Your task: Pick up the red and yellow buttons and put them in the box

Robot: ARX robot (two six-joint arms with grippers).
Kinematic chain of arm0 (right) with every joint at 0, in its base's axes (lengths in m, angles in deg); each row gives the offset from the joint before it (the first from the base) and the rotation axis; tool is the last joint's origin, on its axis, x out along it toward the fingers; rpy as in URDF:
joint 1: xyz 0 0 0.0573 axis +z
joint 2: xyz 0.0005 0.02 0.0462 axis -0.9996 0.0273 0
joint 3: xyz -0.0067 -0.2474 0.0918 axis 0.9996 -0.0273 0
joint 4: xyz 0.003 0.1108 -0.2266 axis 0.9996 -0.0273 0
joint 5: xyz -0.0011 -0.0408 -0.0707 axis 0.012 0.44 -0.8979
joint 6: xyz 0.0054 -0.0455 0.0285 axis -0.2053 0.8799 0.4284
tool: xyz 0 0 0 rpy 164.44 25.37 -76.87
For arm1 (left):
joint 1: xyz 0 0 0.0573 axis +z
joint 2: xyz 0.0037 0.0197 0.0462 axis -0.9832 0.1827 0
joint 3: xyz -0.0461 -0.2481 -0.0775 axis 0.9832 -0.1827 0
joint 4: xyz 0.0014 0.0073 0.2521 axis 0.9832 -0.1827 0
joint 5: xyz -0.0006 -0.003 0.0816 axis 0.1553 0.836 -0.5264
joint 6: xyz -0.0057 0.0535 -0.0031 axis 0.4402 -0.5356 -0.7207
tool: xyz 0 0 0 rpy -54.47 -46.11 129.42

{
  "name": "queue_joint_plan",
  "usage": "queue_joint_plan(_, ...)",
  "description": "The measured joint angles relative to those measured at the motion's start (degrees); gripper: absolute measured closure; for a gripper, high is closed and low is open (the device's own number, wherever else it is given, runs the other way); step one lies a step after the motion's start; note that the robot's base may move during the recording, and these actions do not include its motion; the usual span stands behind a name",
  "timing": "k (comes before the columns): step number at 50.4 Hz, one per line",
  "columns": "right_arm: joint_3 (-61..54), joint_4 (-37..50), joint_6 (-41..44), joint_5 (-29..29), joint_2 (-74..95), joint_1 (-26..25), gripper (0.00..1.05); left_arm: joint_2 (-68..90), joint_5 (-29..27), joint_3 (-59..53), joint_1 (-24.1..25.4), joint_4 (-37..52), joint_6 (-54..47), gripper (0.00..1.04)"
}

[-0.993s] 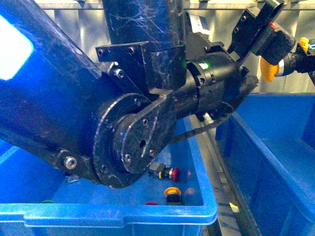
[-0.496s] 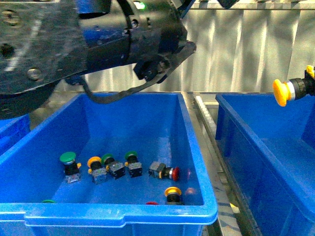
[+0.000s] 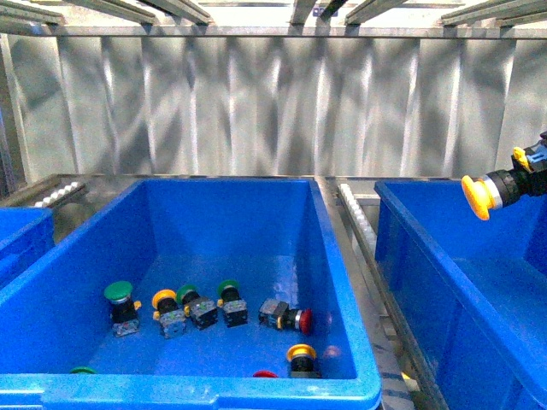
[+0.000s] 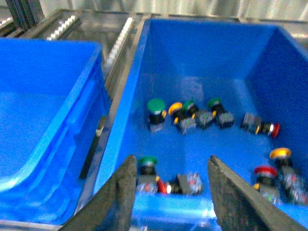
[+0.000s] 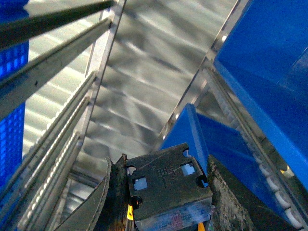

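My right gripper (image 3: 537, 171) is shut on a yellow button (image 3: 477, 196) and holds it sideways in the air near the far rim of the right blue box (image 3: 427, 256). In the right wrist view the button's black body (image 5: 166, 185) sits between the fingers. My left gripper (image 4: 171, 162) is open and empty above the near rim of the middle bin (image 4: 144, 72). In that bin lie red buttons (image 3: 297, 319) (image 4: 265, 172), yellow buttons (image 3: 300, 353) (image 3: 164, 300) and green-capped switches (image 3: 119, 293). The left gripper is out of the front view.
A third blue bin (image 4: 48, 120) stands left of the middle one. Metal roller rails (image 3: 359, 213) run between the bins. A corrugated metal wall (image 3: 256, 111) closes the back. Another red cap (image 3: 265, 374) shows at the middle bin's near rim.
The left arm that filled the front view has swung out of it, uncovering the middle bin. The yellow button in my right gripper has come lower and slightly left.
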Motion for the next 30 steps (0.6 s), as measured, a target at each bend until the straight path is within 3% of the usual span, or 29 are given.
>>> queue_joint_plan(3,0.0,-0.44,1.62,0.52,0.0,0.94,0.67,-7.19,3.15,-3.17,2.4,-5.22,-0.87,0.73)
queue_joint_plan(7,0.0,-0.96,3.04,0.61,-0.2,1.79,0.67,-18.97,11.56,-5.38,9.09,-14.67,-1.73,0.88)
queue_joint_plan(12,0.04,-1.77,4.61,0.02,-0.61,2.36,0.67,-27.45,14.73,-6.99,15.28,-17.88,-1.9,1.03)
queue_joint_plan(30,0.2,-3.76,12.35,-1.9,-1.75,6.58,0.67,-34.34,16.04,-12.28,16.17,-18.47,-2.36,1.02)
